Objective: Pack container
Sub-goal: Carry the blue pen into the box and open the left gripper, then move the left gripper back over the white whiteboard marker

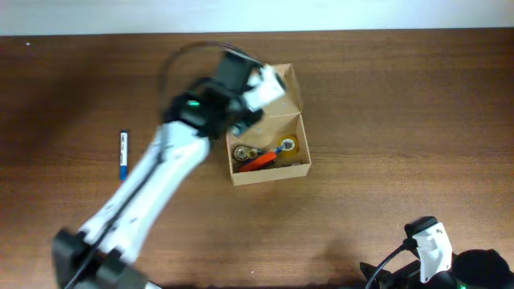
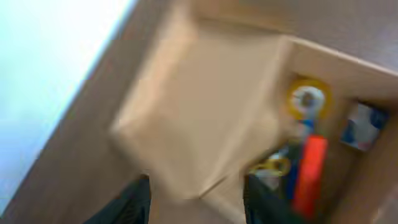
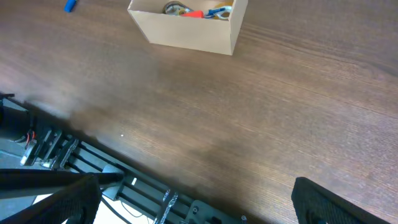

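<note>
The container point(image 1: 267, 171) is a tan cardboard box in the middle of the table, and its hinged flap lid point(image 1: 287, 87) stands up at the far side. Inside lie a yellow tape roll point(image 1: 287, 145), an orange-red pen point(image 1: 259, 161) and another small roll point(image 1: 242, 152). My left gripper point(image 1: 259, 90) is moving through the air well above the box. In the blurred left wrist view its jaws stand apart, so the left gripper point(image 2: 198, 205) is open. My right gripper point(image 3: 199, 202) hangs open and empty near the table's front edge, far from the container point(image 3: 193, 28).
A blue pen point(image 1: 124, 154) lies on the table left of the box, beside my left arm. The same blue pen point(image 3: 70, 5) shows at the top of the right wrist view. A black rail frame point(image 3: 93, 168) runs along the table's front edge.
</note>
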